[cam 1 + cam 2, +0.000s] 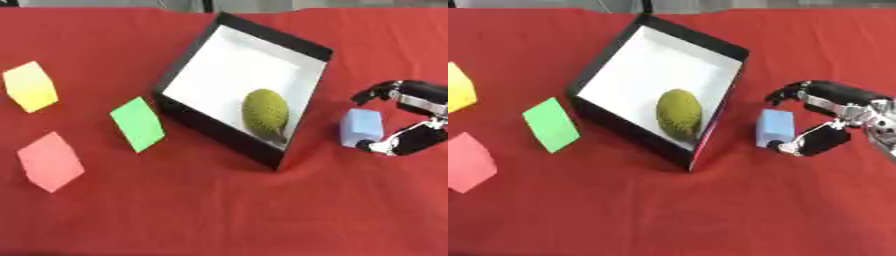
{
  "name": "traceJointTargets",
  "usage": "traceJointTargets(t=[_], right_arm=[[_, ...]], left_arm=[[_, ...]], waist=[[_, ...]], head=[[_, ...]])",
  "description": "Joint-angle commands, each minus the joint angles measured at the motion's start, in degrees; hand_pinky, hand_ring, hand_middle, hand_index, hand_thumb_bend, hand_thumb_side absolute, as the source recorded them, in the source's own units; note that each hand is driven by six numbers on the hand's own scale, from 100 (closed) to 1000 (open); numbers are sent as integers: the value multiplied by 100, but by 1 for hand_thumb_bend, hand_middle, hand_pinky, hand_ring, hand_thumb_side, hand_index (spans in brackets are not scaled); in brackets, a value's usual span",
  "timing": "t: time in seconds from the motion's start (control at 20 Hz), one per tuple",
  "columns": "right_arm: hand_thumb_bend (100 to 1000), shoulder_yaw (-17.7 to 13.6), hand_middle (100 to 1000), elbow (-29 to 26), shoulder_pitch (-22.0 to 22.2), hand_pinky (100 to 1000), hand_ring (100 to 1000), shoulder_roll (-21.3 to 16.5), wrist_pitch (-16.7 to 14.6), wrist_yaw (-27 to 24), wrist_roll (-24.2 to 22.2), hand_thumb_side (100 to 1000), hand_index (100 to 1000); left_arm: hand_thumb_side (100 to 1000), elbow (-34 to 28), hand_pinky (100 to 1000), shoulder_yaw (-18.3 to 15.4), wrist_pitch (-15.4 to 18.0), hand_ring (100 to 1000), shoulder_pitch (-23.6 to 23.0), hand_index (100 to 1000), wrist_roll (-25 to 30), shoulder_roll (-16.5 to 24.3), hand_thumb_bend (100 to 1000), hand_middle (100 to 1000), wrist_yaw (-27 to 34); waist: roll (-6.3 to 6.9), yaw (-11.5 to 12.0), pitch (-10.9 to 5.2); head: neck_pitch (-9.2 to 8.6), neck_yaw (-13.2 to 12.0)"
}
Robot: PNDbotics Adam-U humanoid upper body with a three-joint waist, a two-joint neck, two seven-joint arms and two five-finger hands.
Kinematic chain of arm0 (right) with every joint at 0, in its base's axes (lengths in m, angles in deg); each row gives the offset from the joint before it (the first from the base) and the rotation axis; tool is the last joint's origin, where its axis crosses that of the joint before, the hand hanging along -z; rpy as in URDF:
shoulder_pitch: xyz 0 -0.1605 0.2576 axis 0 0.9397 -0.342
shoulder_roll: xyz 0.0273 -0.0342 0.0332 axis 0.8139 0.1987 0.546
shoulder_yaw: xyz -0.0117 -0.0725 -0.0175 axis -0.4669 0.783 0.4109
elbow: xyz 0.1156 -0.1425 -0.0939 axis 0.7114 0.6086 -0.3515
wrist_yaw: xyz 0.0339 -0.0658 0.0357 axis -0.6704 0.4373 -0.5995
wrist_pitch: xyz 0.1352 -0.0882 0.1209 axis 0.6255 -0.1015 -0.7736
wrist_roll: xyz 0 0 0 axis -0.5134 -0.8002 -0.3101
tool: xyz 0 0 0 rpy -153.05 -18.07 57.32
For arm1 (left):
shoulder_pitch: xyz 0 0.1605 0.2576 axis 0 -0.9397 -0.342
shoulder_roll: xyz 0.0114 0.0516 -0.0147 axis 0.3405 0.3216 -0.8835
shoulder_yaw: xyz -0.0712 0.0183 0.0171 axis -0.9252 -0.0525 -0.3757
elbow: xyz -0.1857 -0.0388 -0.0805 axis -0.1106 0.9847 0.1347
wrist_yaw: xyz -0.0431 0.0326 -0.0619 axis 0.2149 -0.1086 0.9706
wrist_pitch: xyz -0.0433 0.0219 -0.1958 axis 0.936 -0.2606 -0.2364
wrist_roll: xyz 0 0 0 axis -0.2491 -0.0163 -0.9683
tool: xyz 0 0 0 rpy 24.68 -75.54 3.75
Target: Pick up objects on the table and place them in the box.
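A black box with a white inside (229, 70) stands in the middle of the red table, and a green bumpy oval fruit (265, 112) lies in it near the lower right wall. A light blue block (775, 127) sits on the cloth just right of the box. My right hand (833, 120) comes in from the right, its fingers and thumb spread on either side of the blue block, with the thumb tip close to the block's lower corner. A green block (137, 123), a yellow block (30, 86) and a pink block (50, 161) lie left of the box.
The red cloth (219, 215) covers the whole table, with bare cloth in front of the box and at the lower right. The table's far edge runs along the top of the view.
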State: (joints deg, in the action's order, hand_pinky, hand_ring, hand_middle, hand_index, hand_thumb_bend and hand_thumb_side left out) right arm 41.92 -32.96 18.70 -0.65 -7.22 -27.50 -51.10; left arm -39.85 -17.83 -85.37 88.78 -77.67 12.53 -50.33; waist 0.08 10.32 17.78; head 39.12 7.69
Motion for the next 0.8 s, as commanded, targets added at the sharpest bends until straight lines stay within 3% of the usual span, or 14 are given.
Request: traceJointTargets(t=[0.05, 0.25, 0.4, 0.6, 0.8], right_arm=[[451, -35, 758, 45, -80, 874, 894, -121, -2, 52, -23, 360, 864], [448, -7, 667, 87, -95, 862, 845, -91, 15, 69, -35, 328, 792], [432, 10, 552, 92, -116, 842, 774, -72, 79, -3, 2, 208, 695], [344, 14, 490, 67, -142, 826, 735, -67, 157, -154, 75, 121, 630], [294, -61, 463, -48, -169, 812, 710, -62, 185, -414, 60, 100, 598]], left_arm=[[661, -82, 709, -21, -5, 748, 62, 778, 19, 152, 388, 727, 0], [662, -80, 710, -15, -10, 748, 79, 778, 32, 154, 386, 727, -3], [662, -85, 710, -10, -12, 748, 94, 778, 40, 155, 384, 727, -8], [662, -98, 711, -11, -9, 749, 111, 778, 46, 157, 383, 727, -21], [662, -103, 712, -15, -13, 749, 105, 778, 44, 167, 382, 727, -29]], waist=[[10, 13, -69], [19, 22, -54], [20, 27, -47], [13, 33, -53], [2, 38, -65]], head=[[-88, 15], [-90, 22], [-80, 25], [-73, 26], [-52, 16]])
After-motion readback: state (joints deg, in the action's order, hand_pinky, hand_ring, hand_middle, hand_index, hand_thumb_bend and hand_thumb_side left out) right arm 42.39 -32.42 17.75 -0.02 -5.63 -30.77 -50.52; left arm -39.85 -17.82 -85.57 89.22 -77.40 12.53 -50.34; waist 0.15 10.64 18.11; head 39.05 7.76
